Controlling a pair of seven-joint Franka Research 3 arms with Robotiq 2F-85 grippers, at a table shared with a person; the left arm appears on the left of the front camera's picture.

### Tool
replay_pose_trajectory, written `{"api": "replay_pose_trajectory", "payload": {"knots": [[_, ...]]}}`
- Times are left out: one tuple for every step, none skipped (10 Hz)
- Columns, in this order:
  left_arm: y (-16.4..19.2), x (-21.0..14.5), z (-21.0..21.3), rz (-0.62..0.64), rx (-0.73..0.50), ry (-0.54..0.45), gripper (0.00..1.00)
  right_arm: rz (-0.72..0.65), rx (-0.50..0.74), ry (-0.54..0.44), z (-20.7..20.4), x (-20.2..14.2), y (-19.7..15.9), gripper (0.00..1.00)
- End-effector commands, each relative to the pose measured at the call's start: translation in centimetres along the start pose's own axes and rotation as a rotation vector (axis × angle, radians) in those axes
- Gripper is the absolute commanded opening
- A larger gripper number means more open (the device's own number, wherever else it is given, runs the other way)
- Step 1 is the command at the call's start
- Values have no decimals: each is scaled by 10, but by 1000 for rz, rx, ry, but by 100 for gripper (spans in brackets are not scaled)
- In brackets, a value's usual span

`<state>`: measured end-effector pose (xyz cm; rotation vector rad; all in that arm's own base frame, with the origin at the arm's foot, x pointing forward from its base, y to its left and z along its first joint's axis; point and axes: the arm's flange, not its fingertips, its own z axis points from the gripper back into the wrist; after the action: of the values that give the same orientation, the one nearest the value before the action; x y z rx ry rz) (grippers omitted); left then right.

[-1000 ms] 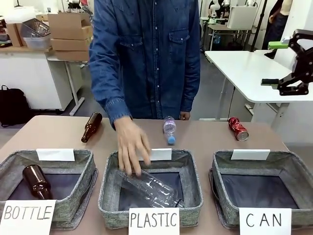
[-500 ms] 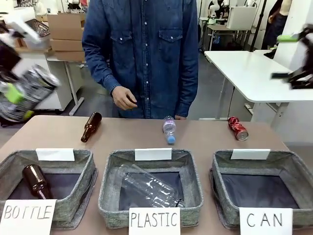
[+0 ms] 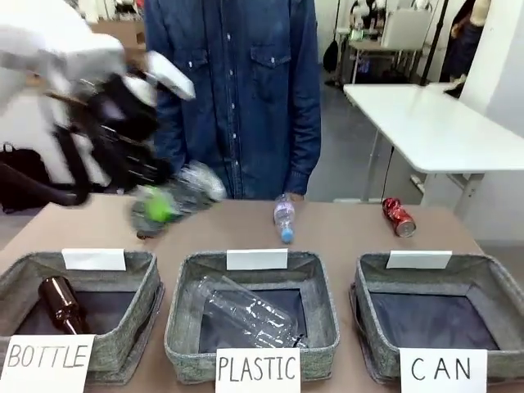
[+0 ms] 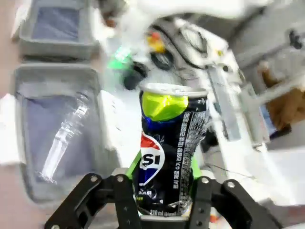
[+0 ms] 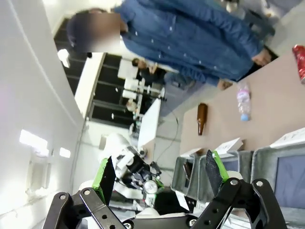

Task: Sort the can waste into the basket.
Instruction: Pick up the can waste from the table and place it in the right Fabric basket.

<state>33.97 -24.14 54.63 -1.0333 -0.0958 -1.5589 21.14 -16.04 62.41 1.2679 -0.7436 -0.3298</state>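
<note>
A dark blue-black can (image 4: 167,143) with a red-white-blue logo stands upright between my left gripper's (image 4: 164,164) green pads, and the gripper is shut on it. In the front view that left gripper (image 3: 164,205) is blurred and carries the can (image 3: 195,187) in the air over the table's back left. A red can (image 3: 399,216) lies on the table behind the grey basket signed "CAN" (image 3: 372,282), whose dark bottom is bare. My right gripper (image 5: 159,176) is open, with nothing between its fingers, and looks at the scene from far off; the red can (image 5: 299,56) sits at its picture's right edge.
A person in a denim shirt (image 3: 237,90) stands at the far side. A small plastic bottle (image 3: 283,218) lies mid-table. The PLASTIC basket (image 3: 184,286) holds a clear bottle (image 3: 250,313); the BOTTLE basket (image 3: 123,270) holds a brown bottle (image 3: 61,303). Another brown bottle (image 5: 202,117) lies on the table.
My left arm has swung in from the left with the can toward the table's middle. The right gripper has left the front view. The person's hand has drawn back.
</note>
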Motion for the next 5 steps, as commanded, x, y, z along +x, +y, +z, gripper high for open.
{"api": "replay_pose_trajectory", "payload": {"knots": [[10, 51, -56, -34, 262, 45, 41, -19, 146, -22, 21, 5, -15, 100], [11, 78, -84, -15, 336, 115, 41, 0, 0, 0, 0, 0, 0, 100], [10, 106, -121, -44, 375, 204, 41, 0, 0, 0, 0, 0, 0, 100], [14, 132, -156, -41, 366, 270, 41, 0, 0, 0, 0, 0, 0, 100], [21, 161, -198, -50, 365, 306, 41, 0, 0, 0, 0, 0, 0, 100]]}}
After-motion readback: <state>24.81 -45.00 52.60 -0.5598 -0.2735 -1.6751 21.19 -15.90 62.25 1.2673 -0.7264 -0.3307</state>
